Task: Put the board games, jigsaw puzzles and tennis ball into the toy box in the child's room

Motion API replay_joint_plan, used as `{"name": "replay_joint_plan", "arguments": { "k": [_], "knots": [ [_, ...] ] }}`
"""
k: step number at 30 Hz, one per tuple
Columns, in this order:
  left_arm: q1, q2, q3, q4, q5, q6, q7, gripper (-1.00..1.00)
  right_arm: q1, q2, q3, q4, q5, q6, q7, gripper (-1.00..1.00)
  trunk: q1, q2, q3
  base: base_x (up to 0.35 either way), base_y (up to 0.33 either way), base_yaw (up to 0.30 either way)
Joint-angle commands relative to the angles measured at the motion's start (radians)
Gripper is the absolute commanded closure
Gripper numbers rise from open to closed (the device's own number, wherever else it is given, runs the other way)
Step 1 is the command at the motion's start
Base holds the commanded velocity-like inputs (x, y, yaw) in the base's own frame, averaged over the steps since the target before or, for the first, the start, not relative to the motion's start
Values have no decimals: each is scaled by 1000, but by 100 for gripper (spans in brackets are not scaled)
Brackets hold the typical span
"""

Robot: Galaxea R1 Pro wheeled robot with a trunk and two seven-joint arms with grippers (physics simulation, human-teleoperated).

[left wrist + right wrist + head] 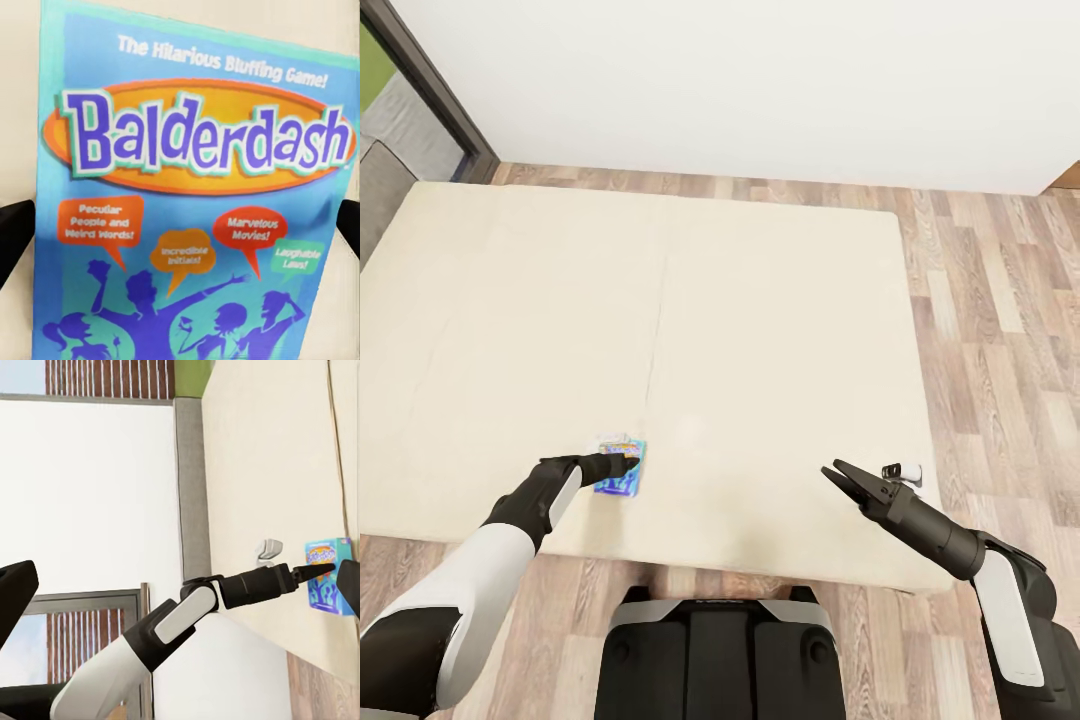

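Standing at the foot of the bed (760,300), trunk square to the mattress seam, so both arms reach over the near edge

Left gripper (622,466) stretched out toward 12 o'clock, fingers wide and straddling the small blue board game (622,468) held just above the bed near its near edge, just left of the seam; in the left wrist view the box (187,202) sits between the 2 dark fingertips (15,232), already pinched across its width

Right gripper (848,478) hovering open and empty at about 3 o'clock from the game, well apart from it, likely kept clear as a spare

Only 1 game visible over the bed; no toy box or table in sight, so carrying remains ahead
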Motion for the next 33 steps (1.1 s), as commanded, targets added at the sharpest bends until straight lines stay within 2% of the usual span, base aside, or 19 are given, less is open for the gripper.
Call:
{"name": "replay_joint_plan", "arguments": {
  "k": [1,33],
  "knots": [
    [0,0,1,-1,8,8,-1,-100,-1,0,-1,0,2,4,4,-100,1,-1,-1,0,-93,-7],
    [0,0,1,-1,8,8,-1,-100,-1,0,-1,0,2,4,3,-100,1,-1,6,0,-84,-20]
  ]
}}
